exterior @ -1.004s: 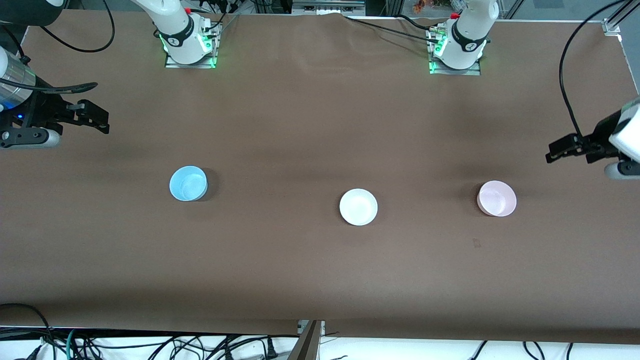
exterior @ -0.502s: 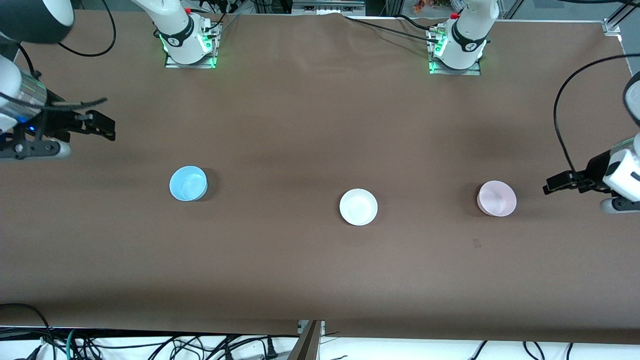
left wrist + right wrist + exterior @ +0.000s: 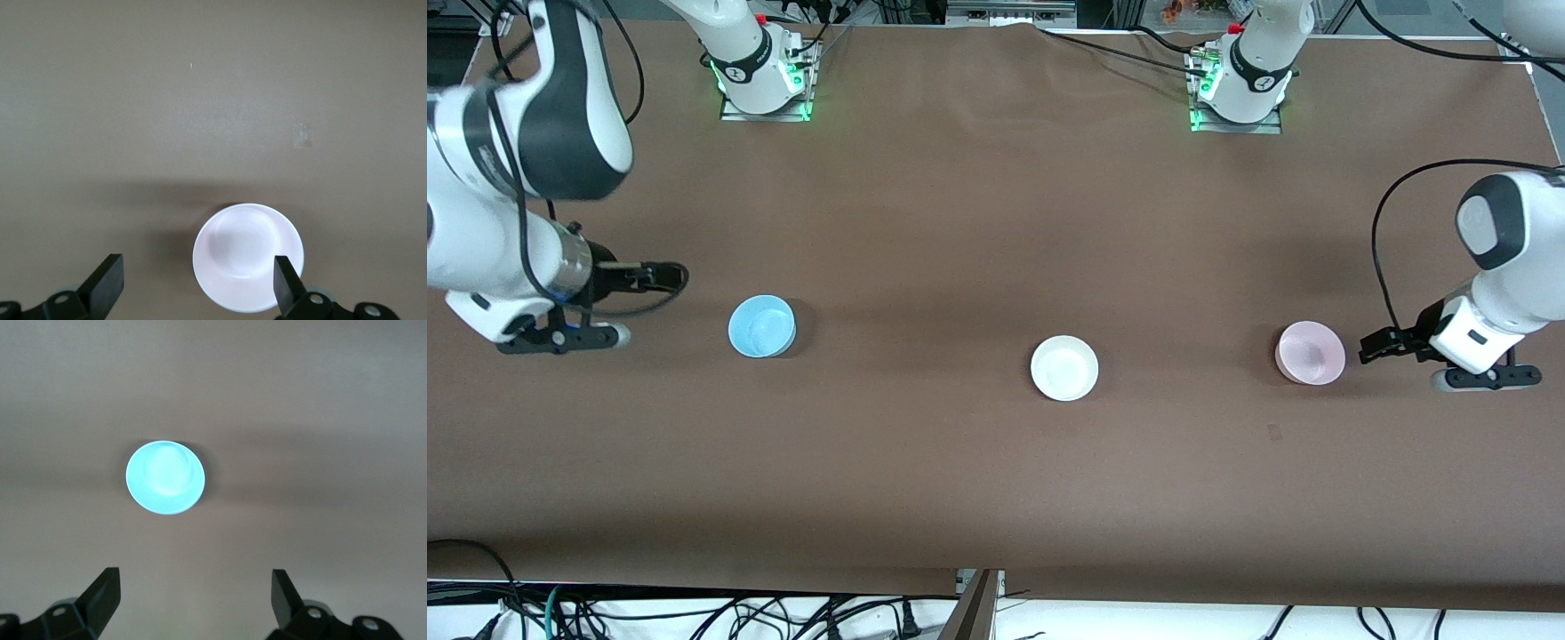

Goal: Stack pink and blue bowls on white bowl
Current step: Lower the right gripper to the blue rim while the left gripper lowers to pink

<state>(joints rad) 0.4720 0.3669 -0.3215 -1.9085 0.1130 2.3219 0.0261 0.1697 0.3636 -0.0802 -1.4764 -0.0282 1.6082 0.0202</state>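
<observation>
Three bowls stand apart in a row on the brown table. The blue bowl (image 3: 761,326) is toward the right arm's end, the white bowl (image 3: 1064,367) is in the middle, and the pink bowl (image 3: 1310,353) is toward the left arm's end. My right gripper (image 3: 679,277) is open and empty, still well above the table, short of the blue bowl (image 3: 165,477) in the right wrist view (image 3: 195,600). My left gripper (image 3: 1371,347) is open and empty, close beside the pink bowl (image 3: 248,257). In the left wrist view (image 3: 197,287) one finger (image 3: 288,283) overlaps the bowl's rim.
The arm bases (image 3: 763,80) (image 3: 1240,84) stand along the table edge farthest from the front camera. A small mark (image 3: 1274,433) lies on the brown cloth nearer the camera than the pink bowl. Cables (image 3: 694,613) hang below the table's near edge.
Both arms have swung in and lowered: the right gripper moved toward the blue bowl, the left gripper toward the pink bowl. The bowls have not moved.
</observation>
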